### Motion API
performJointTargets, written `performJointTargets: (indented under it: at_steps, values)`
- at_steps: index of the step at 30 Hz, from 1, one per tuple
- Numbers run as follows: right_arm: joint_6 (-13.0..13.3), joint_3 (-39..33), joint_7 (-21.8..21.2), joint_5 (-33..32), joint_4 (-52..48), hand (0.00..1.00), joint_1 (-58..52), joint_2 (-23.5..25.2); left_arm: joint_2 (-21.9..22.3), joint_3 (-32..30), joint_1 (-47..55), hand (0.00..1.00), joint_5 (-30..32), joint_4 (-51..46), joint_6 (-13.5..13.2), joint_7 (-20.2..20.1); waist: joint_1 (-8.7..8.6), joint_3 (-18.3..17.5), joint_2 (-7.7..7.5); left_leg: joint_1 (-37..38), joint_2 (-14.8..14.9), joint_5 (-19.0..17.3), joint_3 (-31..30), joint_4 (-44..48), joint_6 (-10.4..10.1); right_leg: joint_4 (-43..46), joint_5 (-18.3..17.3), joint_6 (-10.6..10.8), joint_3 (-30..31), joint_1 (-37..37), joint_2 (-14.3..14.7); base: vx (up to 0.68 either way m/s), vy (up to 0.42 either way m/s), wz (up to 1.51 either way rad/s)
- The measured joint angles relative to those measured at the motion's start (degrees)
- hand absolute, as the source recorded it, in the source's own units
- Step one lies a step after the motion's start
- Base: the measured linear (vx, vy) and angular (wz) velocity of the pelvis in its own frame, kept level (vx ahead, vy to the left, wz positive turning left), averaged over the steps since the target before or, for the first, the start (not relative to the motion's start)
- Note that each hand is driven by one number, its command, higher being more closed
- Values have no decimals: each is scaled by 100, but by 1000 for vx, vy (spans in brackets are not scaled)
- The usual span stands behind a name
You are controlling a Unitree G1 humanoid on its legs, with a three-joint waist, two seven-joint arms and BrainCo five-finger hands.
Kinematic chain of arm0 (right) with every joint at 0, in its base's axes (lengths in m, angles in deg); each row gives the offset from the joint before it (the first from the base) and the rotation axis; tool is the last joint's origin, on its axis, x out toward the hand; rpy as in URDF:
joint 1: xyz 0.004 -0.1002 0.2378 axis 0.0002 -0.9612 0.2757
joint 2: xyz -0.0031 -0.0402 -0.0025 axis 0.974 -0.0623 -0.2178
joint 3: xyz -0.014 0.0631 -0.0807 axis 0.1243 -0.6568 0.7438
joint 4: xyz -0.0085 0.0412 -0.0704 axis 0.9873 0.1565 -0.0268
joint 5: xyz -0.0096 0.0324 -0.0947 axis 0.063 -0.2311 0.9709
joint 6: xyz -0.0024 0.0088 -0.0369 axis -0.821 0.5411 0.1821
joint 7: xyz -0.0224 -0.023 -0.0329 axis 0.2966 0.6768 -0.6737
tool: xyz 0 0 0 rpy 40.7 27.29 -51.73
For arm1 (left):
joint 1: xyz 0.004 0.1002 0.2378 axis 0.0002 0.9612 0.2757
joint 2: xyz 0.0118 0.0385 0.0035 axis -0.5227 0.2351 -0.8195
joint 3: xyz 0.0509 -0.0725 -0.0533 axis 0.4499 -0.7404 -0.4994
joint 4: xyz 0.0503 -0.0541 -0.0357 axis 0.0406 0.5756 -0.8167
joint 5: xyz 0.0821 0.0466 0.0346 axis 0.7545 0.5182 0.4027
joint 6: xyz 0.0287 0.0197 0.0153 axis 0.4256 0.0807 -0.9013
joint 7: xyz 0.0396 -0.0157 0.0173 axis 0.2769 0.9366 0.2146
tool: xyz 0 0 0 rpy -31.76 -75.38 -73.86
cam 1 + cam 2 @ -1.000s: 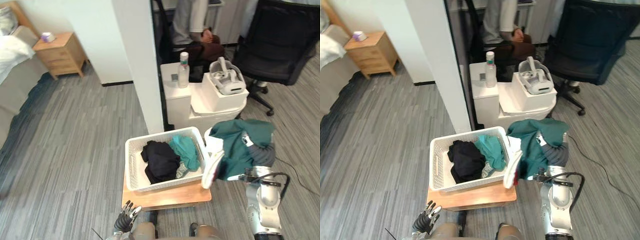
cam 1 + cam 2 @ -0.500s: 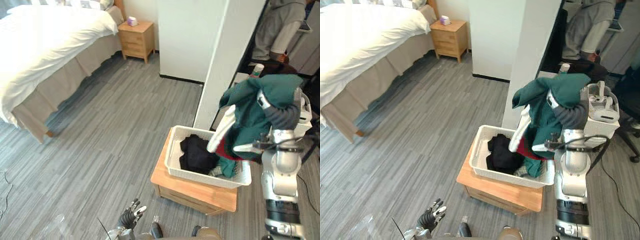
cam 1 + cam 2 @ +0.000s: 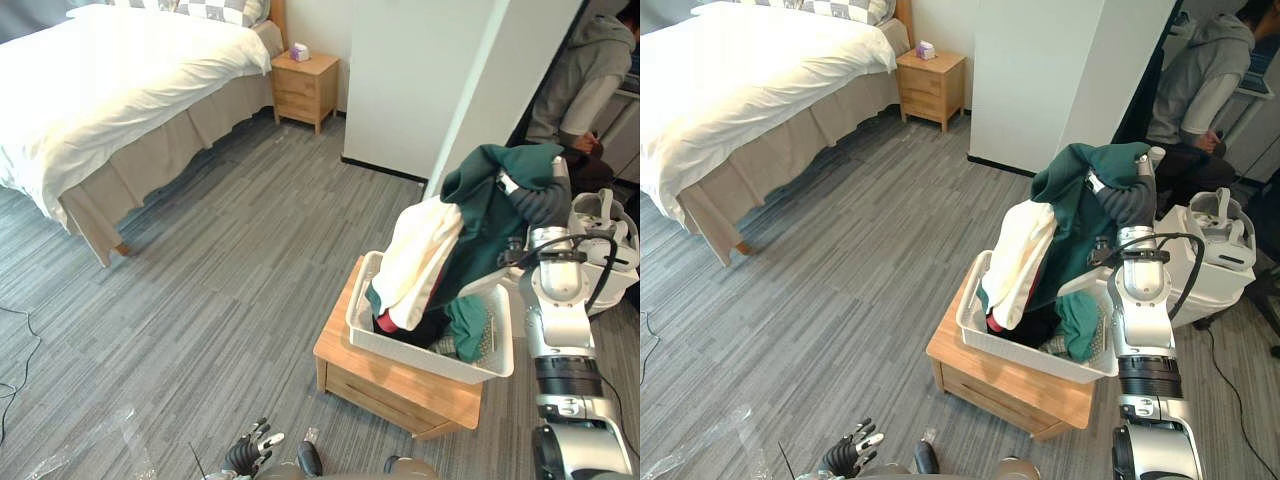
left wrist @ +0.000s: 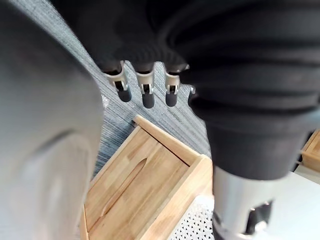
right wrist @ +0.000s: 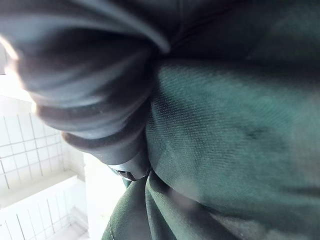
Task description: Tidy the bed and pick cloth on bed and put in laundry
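The green cloth (image 3: 495,200) is draped over the right hand (image 3: 540,205), which is raised above the white basket (image 3: 420,352). The cloth's cream sleeve hangs down into the left part of the basket, onto dark clothes there. I cannot tell how the right fingers are set, as the cloth hides them. The basket sits on a low wooden desk (image 3: 395,385). The left hand (image 3: 250,458) hangs low and near, its fingers (image 4: 145,95) loosely spread and empty. The bed (image 3: 100,90) lies far left.
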Motion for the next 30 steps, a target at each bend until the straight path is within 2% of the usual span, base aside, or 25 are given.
performJointTargets:
  at_steps: [4,6,12,17,21,22,25,30]
  values:
    - [-49,35,-8,0,140,100,248,-49,51,12,-118,0,25,-26,22,4,3,216,165,-97,21,30,17,0,-29,15,-7,3,2,-69,14,-55,-42,-2]
    - [-43,50,-11,2,252,100,579,-93,56,60,-290,0,12,-91,75,25,-32,407,304,-319,30,43,65,0,-47,30,40,75,-6,-343,5,-70,-35,2]
    - [-34,246,-7,2,996,100,1151,-278,64,127,-681,0,-217,-341,73,142,10,1006,561,-831,139,352,171,4,-156,177,88,123,-63,-896,21,-49,-47,6]
    - [-15,471,-6,52,1465,100,1320,-397,66,308,-882,0,-378,-563,23,196,125,1361,839,-1107,146,457,173,33,-66,346,108,156,-66,-1226,4,10,-28,0]
    - [-16,851,1,383,1964,100,1392,-372,96,385,-979,0,-458,-655,-41,277,159,1439,947,-1229,137,501,155,37,-14,477,73,123,-92,-1398,-27,57,-28,4]
    - [-11,900,6,489,2153,0,1439,-370,100,479,-1025,0,-489,-701,-65,280,162,1472,1006,-1265,120,503,138,37,-16,522,53,124,-106,-1440,-52,43,-20,4]
    - [-14,940,60,718,2546,0,1527,-368,141,505,-1149,0,-491,-710,-96,297,162,1570,1119,-1268,99,494,126,37,-29,554,42,130,-110,-1449,-79,25,-13,3]
    - [-7,1013,313,1174,2867,0,1495,-363,139,499,-1151,0,-486,-715,-115,378,159,1601,1130,-1240,100,489,118,36,-40,632,3,115,-108,-1456,-90,3,-21,1]
